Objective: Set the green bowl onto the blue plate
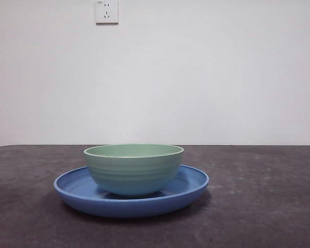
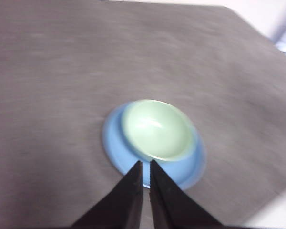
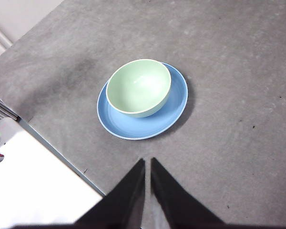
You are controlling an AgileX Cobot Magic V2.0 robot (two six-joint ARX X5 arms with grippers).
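Observation:
The green bowl (image 1: 133, 168) stands upright on the blue plate (image 1: 77, 188), a little off the plate's centre, near the middle of the dark table. The left wrist view, blurred, shows the green bowl (image 2: 157, 129) on the blue plate (image 2: 114, 143) from high above, with my left gripper (image 2: 146, 166) shut and empty, well clear of both. From the right wrist view the green bowl (image 3: 138, 87) rests on the blue plate (image 3: 174, 102), and my right gripper (image 3: 148, 163) is shut, empty and raised above the table. Neither arm shows in the front view.
A white wall with a power socket (image 1: 107, 11) stands behind the table. The table's edge and a white surface (image 3: 33, 186) beside it show in the right wrist view.

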